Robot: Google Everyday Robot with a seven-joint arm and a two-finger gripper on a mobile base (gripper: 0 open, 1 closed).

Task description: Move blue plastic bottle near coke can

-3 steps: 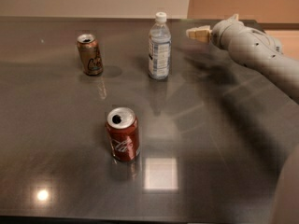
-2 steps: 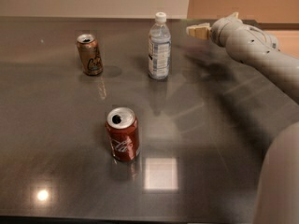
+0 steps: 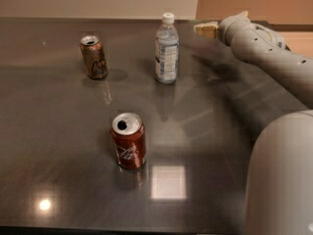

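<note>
The blue plastic bottle (image 3: 167,49), clear with a white cap and a blue-white label, stands upright at the far middle of the dark table (image 3: 58,131). The red coke can (image 3: 128,141) stands upright nearer me, well in front of the bottle. My gripper (image 3: 206,30) is at the end of the pale arm (image 3: 274,58) that reaches in from the right. It hovers to the right of the bottle, about level with its upper half, and is apart from it.
A brownish-gold can (image 3: 94,57) stands at the far left, level with the bottle. My arm's bulky lower part (image 3: 281,175) fills the near right corner. A beige wall runs behind the table's far edge.
The gripper has stayed to the right of the bottle with only a slight shift. The arm's lower part has swung into the near right corner. The bottle and cans have not moved.
</note>
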